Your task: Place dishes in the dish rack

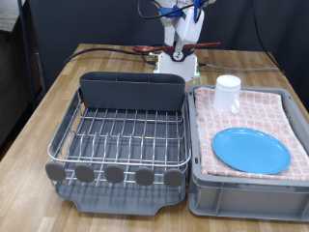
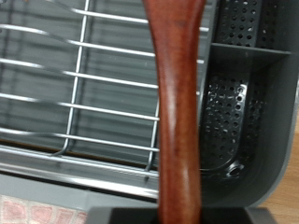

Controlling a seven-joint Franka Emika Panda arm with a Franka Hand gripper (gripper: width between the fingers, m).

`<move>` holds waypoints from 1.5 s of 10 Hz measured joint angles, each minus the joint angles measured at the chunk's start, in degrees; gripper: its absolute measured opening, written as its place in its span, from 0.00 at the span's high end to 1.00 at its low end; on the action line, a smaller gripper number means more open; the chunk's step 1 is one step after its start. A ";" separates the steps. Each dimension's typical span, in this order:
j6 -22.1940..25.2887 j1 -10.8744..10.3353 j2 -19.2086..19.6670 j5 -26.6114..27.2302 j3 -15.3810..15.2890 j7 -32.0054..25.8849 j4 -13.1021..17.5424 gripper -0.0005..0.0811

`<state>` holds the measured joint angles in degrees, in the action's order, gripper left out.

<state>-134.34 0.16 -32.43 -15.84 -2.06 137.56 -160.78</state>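
The reddish-brown wooden spoon (image 2: 179,103) fills the middle of the wrist view, held in my gripper above the dish rack (image 2: 84,93) and its perforated grey cutlery holder (image 2: 234,103). In the exterior view my gripper (image 1: 182,41) hangs at the top centre, beyond the far side of the silver wire dish rack (image 1: 121,135), behind the cutlery holder (image 1: 130,92). The fingers themselves are visible. The bright-blue plate (image 1: 250,150) and the white mug (image 1: 227,94) rest on the checked cloth in the grey bin.
The grey bin (image 1: 246,191) with the checked cloth stands on the exterior view's right of the rack. Cables (image 1: 106,48) run across the wooden table at the back. The robot's white base (image 1: 179,66) stands behind the rack.
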 joint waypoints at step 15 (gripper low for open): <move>-1.05 -6.11 0.18 18.26 23.21 -17.57 -3.65 0.89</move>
<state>-135.39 -5.95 -32.24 2.42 21.14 119.99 -164.43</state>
